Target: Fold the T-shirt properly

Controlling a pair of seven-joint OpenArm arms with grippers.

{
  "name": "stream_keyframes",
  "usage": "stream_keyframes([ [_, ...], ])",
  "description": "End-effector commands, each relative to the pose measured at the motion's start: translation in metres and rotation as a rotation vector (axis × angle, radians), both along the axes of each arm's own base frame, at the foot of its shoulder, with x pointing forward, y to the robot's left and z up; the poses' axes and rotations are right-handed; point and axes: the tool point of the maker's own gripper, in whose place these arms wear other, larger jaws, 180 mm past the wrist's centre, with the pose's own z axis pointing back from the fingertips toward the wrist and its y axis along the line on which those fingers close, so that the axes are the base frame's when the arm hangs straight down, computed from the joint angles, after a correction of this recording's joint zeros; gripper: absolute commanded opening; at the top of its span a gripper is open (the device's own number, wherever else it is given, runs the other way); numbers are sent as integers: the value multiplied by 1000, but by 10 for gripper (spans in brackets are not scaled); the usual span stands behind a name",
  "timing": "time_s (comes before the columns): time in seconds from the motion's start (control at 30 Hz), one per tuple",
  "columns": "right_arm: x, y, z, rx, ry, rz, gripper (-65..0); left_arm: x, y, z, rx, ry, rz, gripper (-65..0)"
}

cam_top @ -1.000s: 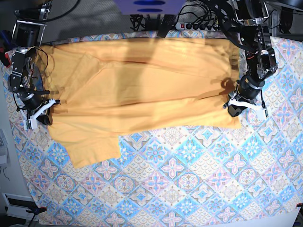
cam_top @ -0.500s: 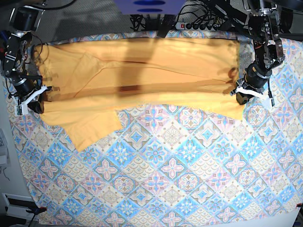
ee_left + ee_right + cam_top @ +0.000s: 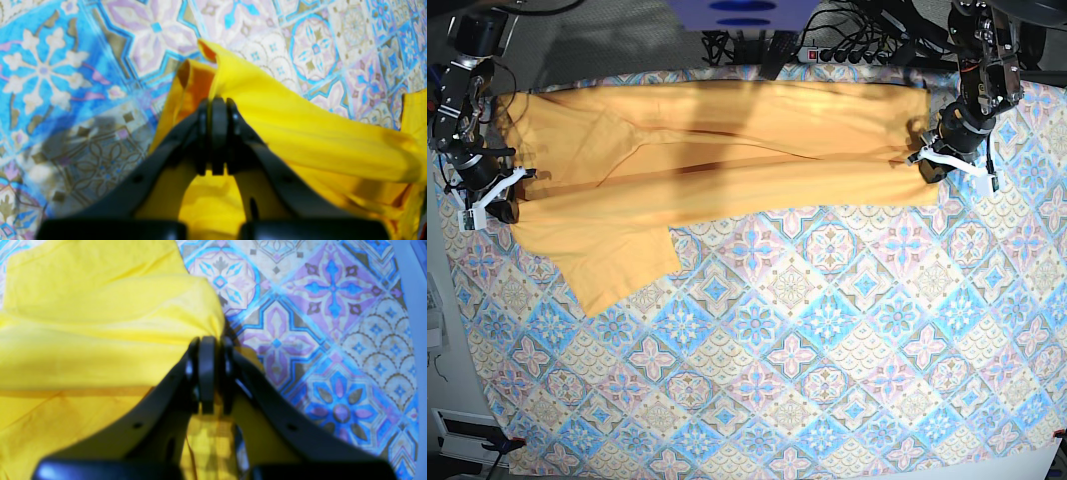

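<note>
Black jointed arms with loose cables; the left gripper (image 3: 213,133) fingers (image 3: 267,166) matte black, seemingly screw-holed, on white brackets

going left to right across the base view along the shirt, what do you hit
right gripper → T-shirt → left gripper → bare tablecloth

No legible text, label or number anywhere.
</note>
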Motion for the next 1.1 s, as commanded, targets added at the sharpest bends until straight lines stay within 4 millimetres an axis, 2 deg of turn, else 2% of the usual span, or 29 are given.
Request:
stream_keyframes([
  [0.0,10,-8,17,-18,-53,-2,-635,5,4,9,19,-29,-5,-650],
  [0.17,10,-6,16,-13,-52,0,-635,-7,5,1,19,4,-3,-650],
  [0.3,9,4,9,14,-51,-5,-632,-14,7,-7,20,34,3,-650],
  [0.47,8,5,8,18,-49,-7,-631,-28,4,-35,-45,175,0,-650],
  [0.57,10,3,10,16,-56,-15,-631,-35,4,-45,-70,225,3,-600],
  [0.7,11,2,12,16,-63,-18,-631,-34,4,-45,-69,225,6,-503],
  [0.77,21,-7,22,3,-94,-49,-631,-34,4,-44,-69,223,6,-488],
  [0.83,31,-27,32,-44,-123,-132,-631,-33,4,-44,-69,221,5,-492],
  [0.93,30,-54,36,-143,-121,-248,-630,-33,4,-44,-70,219,4,-491],
  [1.07,33,-63,36,-211,-99,-304,-577,-32,4,-43,-70,218,4,-491],
])
